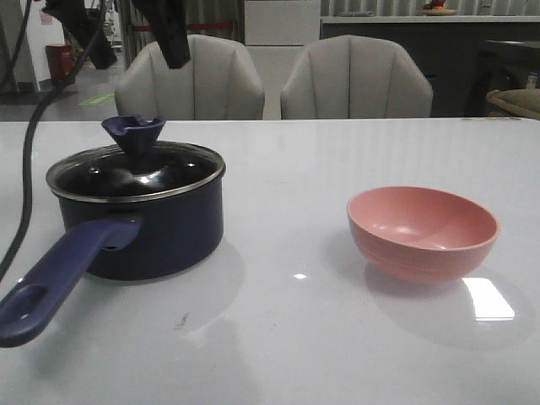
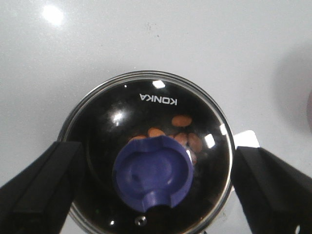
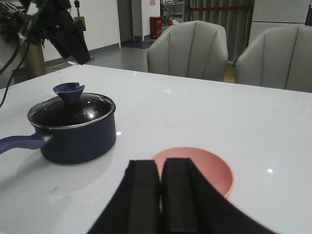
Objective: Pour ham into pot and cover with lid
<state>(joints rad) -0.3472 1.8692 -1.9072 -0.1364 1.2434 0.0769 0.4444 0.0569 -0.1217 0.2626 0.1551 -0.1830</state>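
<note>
Front view | lid (image 1: 135, 169) on pot (image 1: 139, 228) | bowl (image 1: 422, 232) well apart | left fingers (image 2: 39, 190) wide | right fingers (image 3: 141, 195) closed, empty

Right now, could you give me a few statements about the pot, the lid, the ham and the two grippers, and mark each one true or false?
1. The lid sits on the pot. True.
2. The pink bowl holds ham cubes. False: its inside shows bare, and the ham lies in the pot, seen through the glass.
3. The left gripper is clamped on the lid's knob. False: its fingers stand wide apart on either side of the knob, not touching it.
4. The right gripper is shut and holds nothing. True.
5. The pot's handle points towards the bowl. False: it points towards the near left edge of the table, away from the bowl.
</note>
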